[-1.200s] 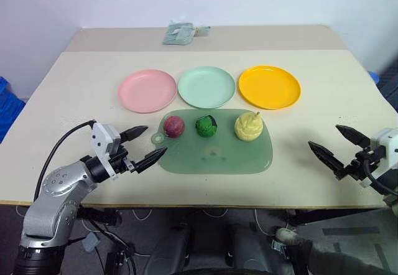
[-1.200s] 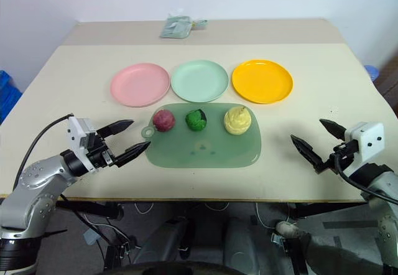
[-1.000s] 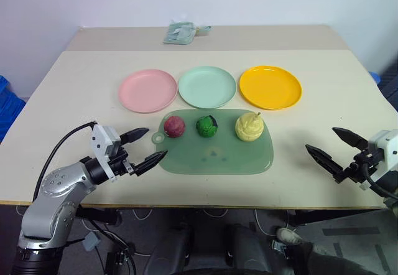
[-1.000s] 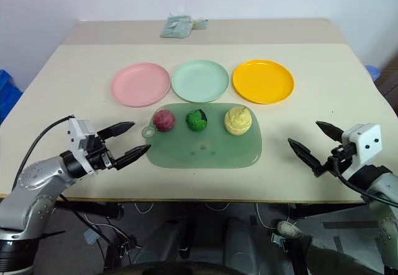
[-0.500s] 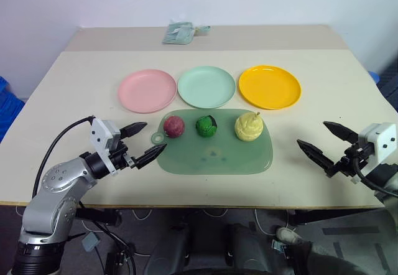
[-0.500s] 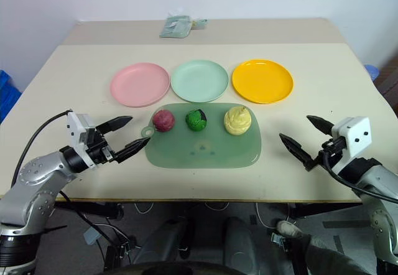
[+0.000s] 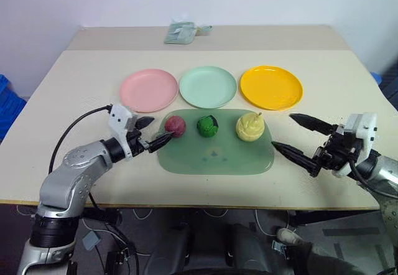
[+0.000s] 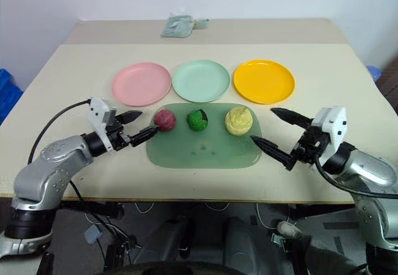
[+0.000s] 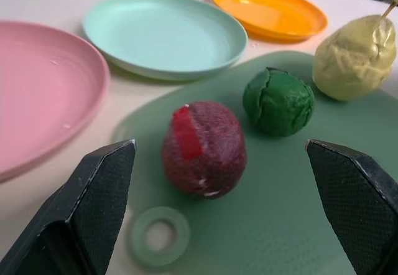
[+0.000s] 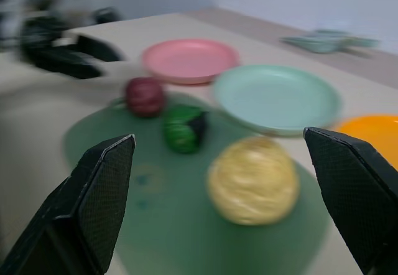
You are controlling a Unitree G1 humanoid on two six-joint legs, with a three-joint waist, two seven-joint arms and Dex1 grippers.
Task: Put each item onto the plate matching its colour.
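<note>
A: Left pincer (image 7: 155,130)?
B: Spread wide, holding nothing. Tips just beside the dark red fruit (image 7: 175,125), at the left end of the green mat (image 7: 214,157). In the left wrist view the fruit sits between the two fingers (image 9: 102,188), not touched.
A: Right pincer (image 7: 292,135)?
B: Also wide open, empty. It points in toward the right edge of the mat, near the pale yellow pear (image 7: 250,127). No contact.
A: Items?
B: All three on the mat in a row: red fruit left, dark green lumpy ball (image 7: 207,125) middle, pear right, stem up.
A: Plates?
B: Three in a row on the bench (image 7: 74,94) just behind the mat: pink plate (image 7: 148,90) left, mint green plate (image 7: 208,86) middle, orange-yellow plate (image 7: 271,87) right. Nothing on any of them.
A: Anything else?
B: A small greenish packet (image 7: 183,33) at the far edge of the bench.
</note>
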